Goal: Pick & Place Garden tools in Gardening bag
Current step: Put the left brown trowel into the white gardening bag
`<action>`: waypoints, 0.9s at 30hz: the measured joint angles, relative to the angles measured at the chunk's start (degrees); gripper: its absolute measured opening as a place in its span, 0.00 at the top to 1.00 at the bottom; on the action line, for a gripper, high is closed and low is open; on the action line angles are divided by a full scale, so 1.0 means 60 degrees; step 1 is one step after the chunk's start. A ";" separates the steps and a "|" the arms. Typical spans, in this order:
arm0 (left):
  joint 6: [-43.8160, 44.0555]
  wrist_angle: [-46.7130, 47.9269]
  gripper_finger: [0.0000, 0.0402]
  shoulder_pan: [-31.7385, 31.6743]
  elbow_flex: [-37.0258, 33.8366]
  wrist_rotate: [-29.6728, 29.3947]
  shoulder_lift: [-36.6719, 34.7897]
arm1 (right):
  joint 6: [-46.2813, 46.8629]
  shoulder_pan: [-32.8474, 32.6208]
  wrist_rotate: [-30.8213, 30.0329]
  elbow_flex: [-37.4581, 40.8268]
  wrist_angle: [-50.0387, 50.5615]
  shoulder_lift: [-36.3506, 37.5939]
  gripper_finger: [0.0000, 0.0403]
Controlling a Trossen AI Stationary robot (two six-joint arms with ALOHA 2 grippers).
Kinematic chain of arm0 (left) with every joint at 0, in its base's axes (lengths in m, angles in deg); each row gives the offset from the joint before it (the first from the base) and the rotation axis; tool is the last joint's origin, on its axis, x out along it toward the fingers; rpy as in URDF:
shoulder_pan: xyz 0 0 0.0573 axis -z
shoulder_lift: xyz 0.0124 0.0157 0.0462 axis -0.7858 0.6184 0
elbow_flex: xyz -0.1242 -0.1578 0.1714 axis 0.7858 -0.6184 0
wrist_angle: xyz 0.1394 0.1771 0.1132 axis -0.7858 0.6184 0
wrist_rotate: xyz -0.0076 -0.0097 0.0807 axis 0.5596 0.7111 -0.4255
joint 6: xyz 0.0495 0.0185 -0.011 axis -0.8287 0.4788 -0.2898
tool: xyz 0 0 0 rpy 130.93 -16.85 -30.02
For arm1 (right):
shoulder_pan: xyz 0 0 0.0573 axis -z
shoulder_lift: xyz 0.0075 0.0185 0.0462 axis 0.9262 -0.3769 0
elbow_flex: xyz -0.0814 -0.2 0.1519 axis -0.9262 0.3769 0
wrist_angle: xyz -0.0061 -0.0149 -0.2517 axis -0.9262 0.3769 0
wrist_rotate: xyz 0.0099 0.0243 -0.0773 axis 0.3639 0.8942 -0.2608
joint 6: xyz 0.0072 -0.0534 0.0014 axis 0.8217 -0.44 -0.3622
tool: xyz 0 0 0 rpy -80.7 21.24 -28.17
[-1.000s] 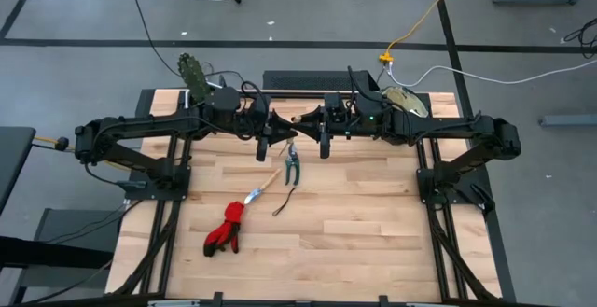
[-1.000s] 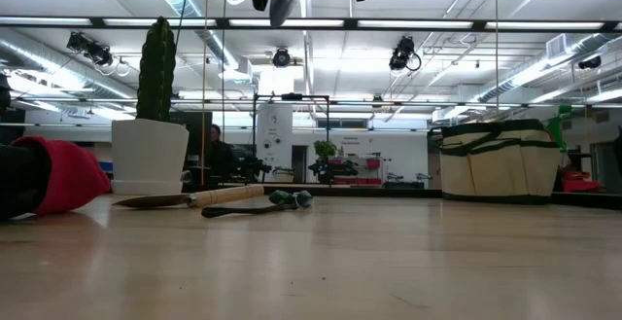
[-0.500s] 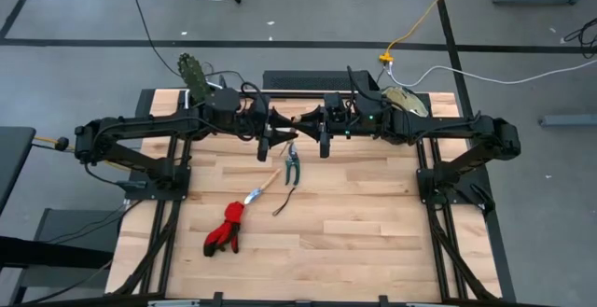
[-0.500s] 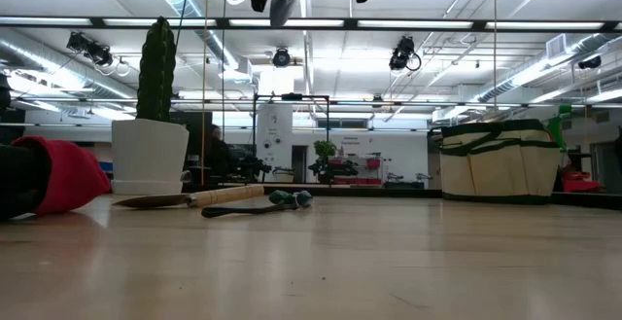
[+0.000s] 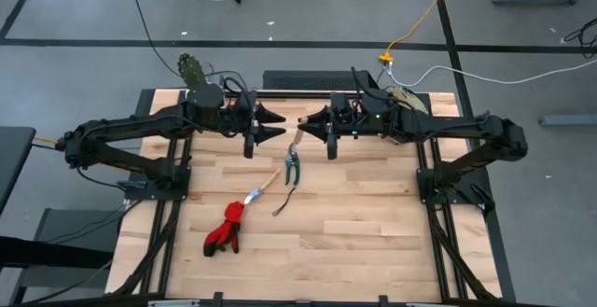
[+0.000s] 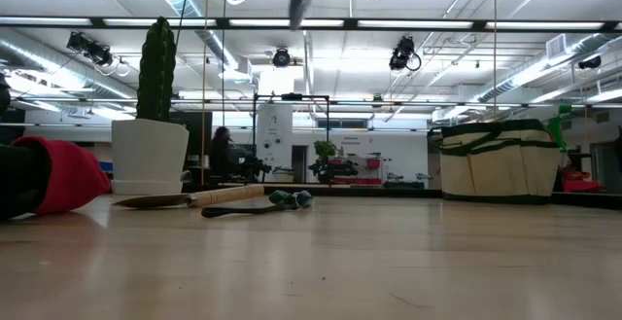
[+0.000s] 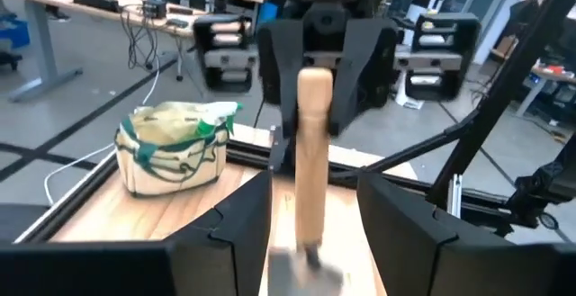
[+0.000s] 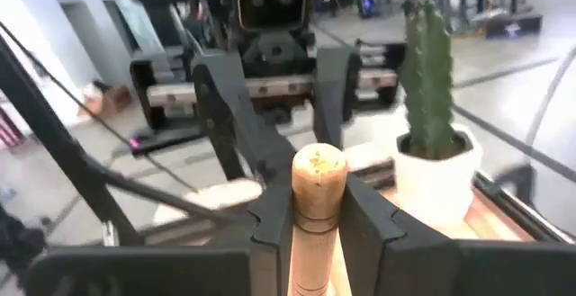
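Wooden surface [image 5: 354,232] is carrying shears [image 5: 292,166]; above it the right tool [image 5: 313,126] is clamping a wooden-handled trowel [image 5: 299,132], the left tool [image 5: 272,125] standing apart. Carrying it level toward the gardening bag [image 5: 407,99] seems wise.

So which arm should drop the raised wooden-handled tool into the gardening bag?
Right. The right gripper is shut on the wooden-handled tool, and the gardening bag sits at the table's far edge on its side. The left gripper is open and holds nothing.

Open tabletop [image 5: 373,223] toward the gardening bag [image 5: 408,100] — shears [image 5: 292,165], cord [image 5: 284,201] mid-table.
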 joint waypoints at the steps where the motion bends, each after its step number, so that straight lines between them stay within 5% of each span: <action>1: -0.0004 -0.0067 0.57 -0.0013 0.0004 0.0003 -0.0036 | -0.0072 0.0000 -0.0159 -0.0004 0.0026 0.0080 0.83; 27: -0.0002 -0.0138 0.67 -0.0042 0.0018 -0.0216 -0.0083 | -0.0650 0.0011 -0.0893 0.0244 0.1562 0.0998 0.83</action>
